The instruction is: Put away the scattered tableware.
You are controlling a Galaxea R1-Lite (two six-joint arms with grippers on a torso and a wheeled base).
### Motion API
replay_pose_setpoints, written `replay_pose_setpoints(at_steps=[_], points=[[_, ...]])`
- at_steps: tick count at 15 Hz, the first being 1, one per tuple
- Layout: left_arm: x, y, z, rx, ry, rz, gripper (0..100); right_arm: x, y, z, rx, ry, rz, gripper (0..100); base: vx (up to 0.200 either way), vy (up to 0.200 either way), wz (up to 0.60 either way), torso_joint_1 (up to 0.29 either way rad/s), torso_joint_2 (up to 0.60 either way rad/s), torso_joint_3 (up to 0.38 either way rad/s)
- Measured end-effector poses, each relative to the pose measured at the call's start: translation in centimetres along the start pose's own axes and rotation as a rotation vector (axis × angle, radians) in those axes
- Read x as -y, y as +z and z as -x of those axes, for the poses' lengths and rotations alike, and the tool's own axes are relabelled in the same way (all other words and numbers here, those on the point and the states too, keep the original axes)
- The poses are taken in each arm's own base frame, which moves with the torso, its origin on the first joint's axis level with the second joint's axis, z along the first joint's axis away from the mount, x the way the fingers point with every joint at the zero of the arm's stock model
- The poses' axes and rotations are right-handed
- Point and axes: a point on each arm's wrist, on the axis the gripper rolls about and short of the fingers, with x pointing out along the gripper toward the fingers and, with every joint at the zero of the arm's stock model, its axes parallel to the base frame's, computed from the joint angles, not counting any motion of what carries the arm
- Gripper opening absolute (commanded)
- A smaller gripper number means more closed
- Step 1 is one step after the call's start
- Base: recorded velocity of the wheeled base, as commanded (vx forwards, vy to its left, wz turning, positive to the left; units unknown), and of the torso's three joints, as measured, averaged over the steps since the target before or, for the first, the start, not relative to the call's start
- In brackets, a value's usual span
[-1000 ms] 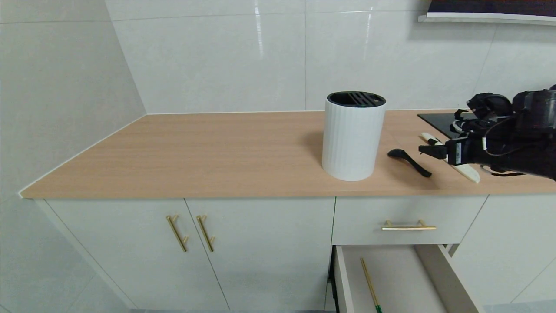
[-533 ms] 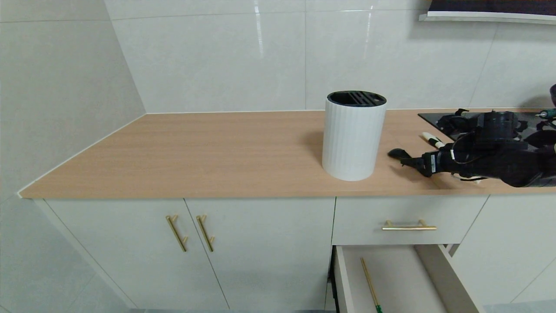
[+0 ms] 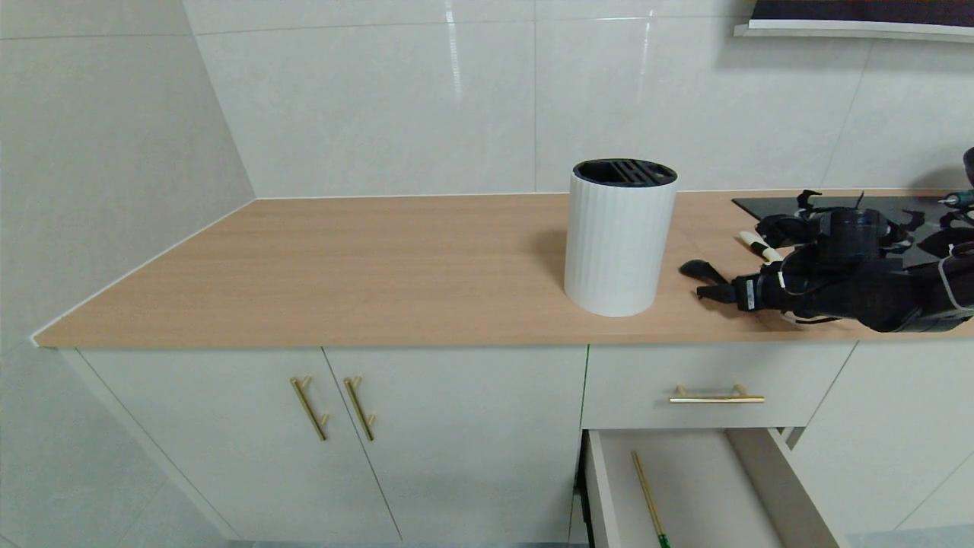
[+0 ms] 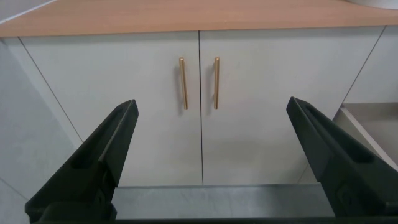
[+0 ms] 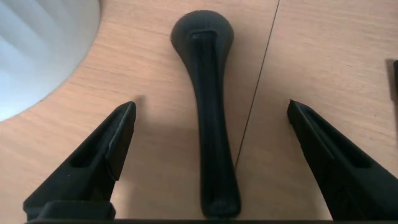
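My right fingers (image 5: pixel 93 162) wide open, straddling black spoon (image 5: pixel 211 124) on tabletop (image 5: pixel 311 62) just right of white holder (image 5: pixel 37 43); left fingers (image 4: pixel 99 162) open, empty.

On the light wooden countertop (image 3: pixel 380 266), the black plastic spoon (image 3: pixel 694 268) lies just right of the white ribbed cylindrical holder (image 3: pixel 619 240), between the right gripper's (image 5: pixel 210 107) spread fingers; below, a thin wooden chopstick (image 3: pixel 647 495) lies in the pulled-out drawer (image 3: pixel 700 472).

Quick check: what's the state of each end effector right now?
Left end effector: open, holding nothing.
Right end effector: open, straddling the black plastic spoon, not gripping it.
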Motion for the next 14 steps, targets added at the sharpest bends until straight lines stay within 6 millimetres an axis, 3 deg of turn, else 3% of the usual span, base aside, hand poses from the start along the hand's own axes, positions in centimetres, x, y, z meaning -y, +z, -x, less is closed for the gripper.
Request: replay_pose_setpoints(at_steps=[2, 3, 11, 14], points=[[0.0, 0.0, 0.0, 0.0, 0.0, 0.0, 100, 0.06, -0.16, -0.24, -0.002, 0.001, -0.001, 100, 0.0, 0.0, 0.0, 0.0, 0.0, 0.0], [0.0, 0.0, 0.0, 0.0, 0.0, 0.0, 100, 0.08, -0.24, -0.33, -0.003, 0.0, -0.001, 0, 0.0, 0.0, 0.0, 0.0, 0.0, 0.0], [0.0, 0.0, 0.0, 0.0, 0.0, 0.0, 100, 0.03, -0.44, -0.45, -0.012, 0.003, -0.004, 0, 0.0, 0.0, 0.0, 0.0, 0.0, 0.0], [0.0, 0.0, 0.0, 0.0, 0.0, 0.0, 100, -0.14, 0.11, 0.33, -0.005, -0.002, -0.002, 0, 0.0, 0.0, 0.0, 0.0, 0.0, 0.0]])
